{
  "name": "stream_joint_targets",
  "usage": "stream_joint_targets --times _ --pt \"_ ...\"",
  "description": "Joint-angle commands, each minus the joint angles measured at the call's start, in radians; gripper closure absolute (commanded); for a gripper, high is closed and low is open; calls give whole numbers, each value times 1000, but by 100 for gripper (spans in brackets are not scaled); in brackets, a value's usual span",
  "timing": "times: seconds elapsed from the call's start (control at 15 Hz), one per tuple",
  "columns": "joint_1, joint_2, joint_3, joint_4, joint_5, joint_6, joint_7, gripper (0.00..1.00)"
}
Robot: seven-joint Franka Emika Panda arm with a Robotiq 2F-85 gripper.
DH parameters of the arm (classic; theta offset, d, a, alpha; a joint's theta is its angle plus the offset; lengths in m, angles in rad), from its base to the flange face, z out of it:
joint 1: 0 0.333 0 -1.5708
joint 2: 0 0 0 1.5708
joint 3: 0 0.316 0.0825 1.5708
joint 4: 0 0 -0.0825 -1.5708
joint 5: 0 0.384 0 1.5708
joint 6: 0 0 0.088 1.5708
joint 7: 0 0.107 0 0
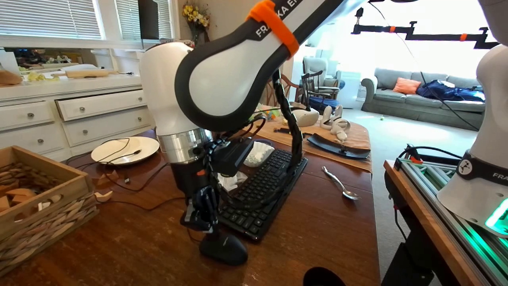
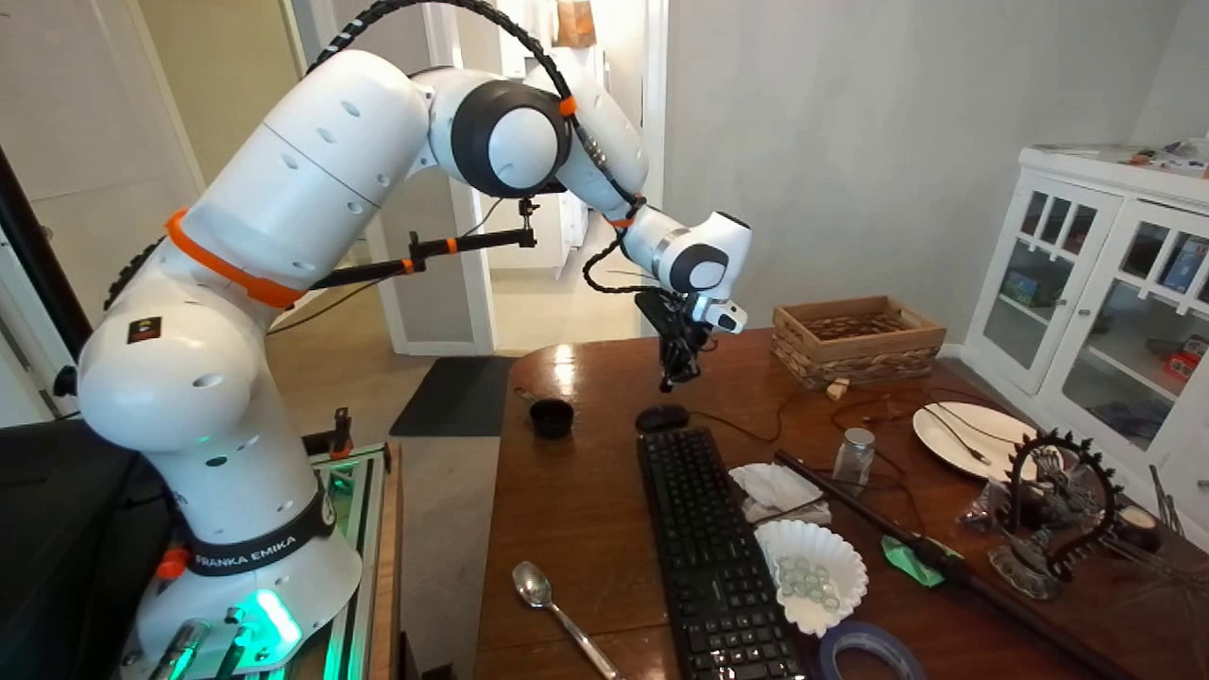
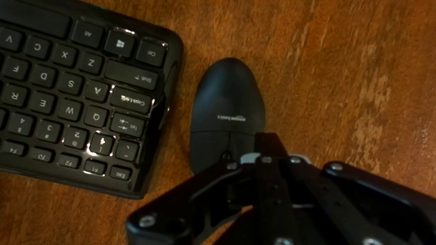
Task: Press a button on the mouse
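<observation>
The black mouse [image 1: 228,251] lies on the wooden table beside the end of the keyboard. It also shows in an exterior view [image 2: 659,418]. In the wrist view the mouse [image 3: 227,97] has its domed back toward the top, with its button seam and wheel near my fingers. My gripper [image 3: 270,145] is shut, with its fingertips together and nothing seen between them. The fingertips overlap the right edge of the mouse at its right-hand button. In an exterior view the gripper tip [image 2: 667,385] is just above the mouse with a small gap. The mouse's front end is partly hidden by the fingers.
The long black keyboard [image 3: 83,92] lies close beside the mouse. A dark cord [image 2: 746,433] runs from the mouse across the table. A black cup [image 2: 551,418], a spoon [image 2: 571,619], a white fluted bowl [image 2: 841,557] and a wicker basket [image 2: 855,366] also stand around.
</observation>
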Motion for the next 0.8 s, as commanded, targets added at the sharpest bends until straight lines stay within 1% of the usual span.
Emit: stream_joint_targets --times 0.0,0.73 --pt "23 46 -18 50 -11 -21 5 100" --pt "61 77 -56 80 -79 6 11 100"
